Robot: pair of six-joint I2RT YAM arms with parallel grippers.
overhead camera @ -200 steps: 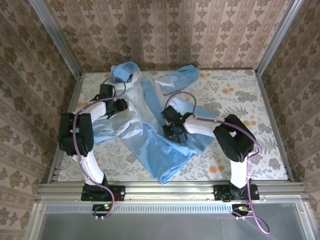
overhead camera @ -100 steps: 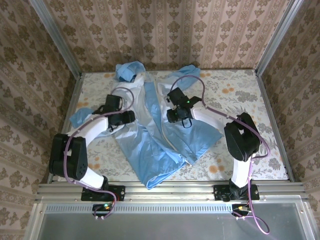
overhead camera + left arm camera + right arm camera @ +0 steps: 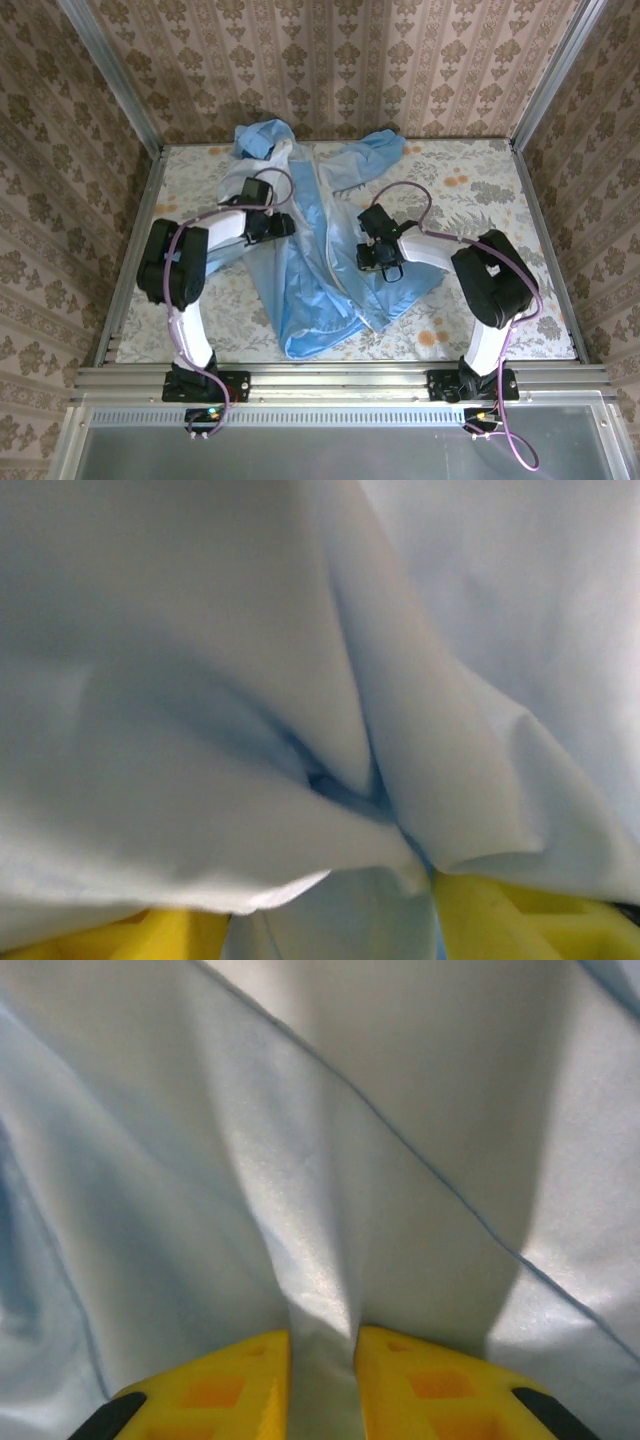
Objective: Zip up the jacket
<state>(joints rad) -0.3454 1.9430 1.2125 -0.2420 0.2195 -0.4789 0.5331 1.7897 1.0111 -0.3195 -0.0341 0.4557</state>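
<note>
A large light-blue thin fabric jacket lies spread over the middle of the floral-patterned table, its hood bunched at the far edge against the patterned back wall and its hem toward the arm bases. The front hangs open, with a whitish zipper strip running down between the two panels. The left gripper rests on the left panel; in its wrist view the yellow fingers stand well apart with pale cloth heaped over and between them, and whether they clamp it cannot be told. The right gripper sits on the right panel near the zipper, its yellow fingers drawn close together with a raised fold of the jacket between them
</note>
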